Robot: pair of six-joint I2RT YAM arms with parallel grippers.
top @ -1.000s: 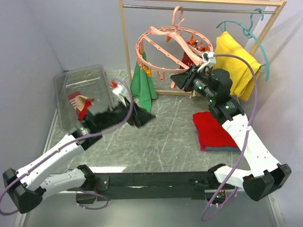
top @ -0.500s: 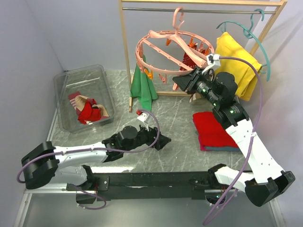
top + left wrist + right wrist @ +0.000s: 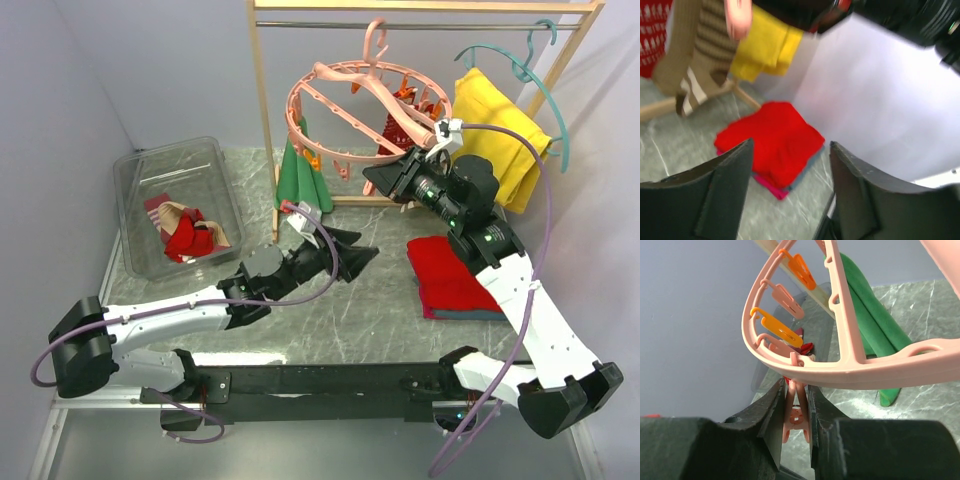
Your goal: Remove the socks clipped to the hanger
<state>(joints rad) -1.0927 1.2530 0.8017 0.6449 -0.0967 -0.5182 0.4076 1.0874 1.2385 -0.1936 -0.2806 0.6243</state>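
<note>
The salmon-pink hanger (image 3: 335, 95) hangs from the metal rail. Its ring fills the right wrist view (image 3: 850, 365). My right gripper (image 3: 380, 178) is at the ring's near right rim, shut on a pink clip peg (image 3: 797, 412) under the ring. A red sock (image 3: 400, 122) hangs from pegs beside it. My left gripper (image 3: 358, 250) is open and empty above the table, pointing right. Its view shows a tan sock with a striped cuff (image 3: 695, 60) and a red-and-white sock (image 3: 652, 35) hanging at the upper left. Loose socks (image 3: 187, 232) lie in the clear bin (image 3: 135, 180).
A folded red cloth (image 3: 450, 275) lies on the table at the right, also in the left wrist view (image 3: 775, 145). A long green cloth (image 3: 300, 180) hangs by the rack's left post. A yellow cloth (image 3: 495, 130) hangs on a teal hanger (image 3: 530, 70).
My left arm has moved a little further right over the table, its gripper now empty. The same socks still lie in the bin. My right gripper has stayed at the ring.
</note>
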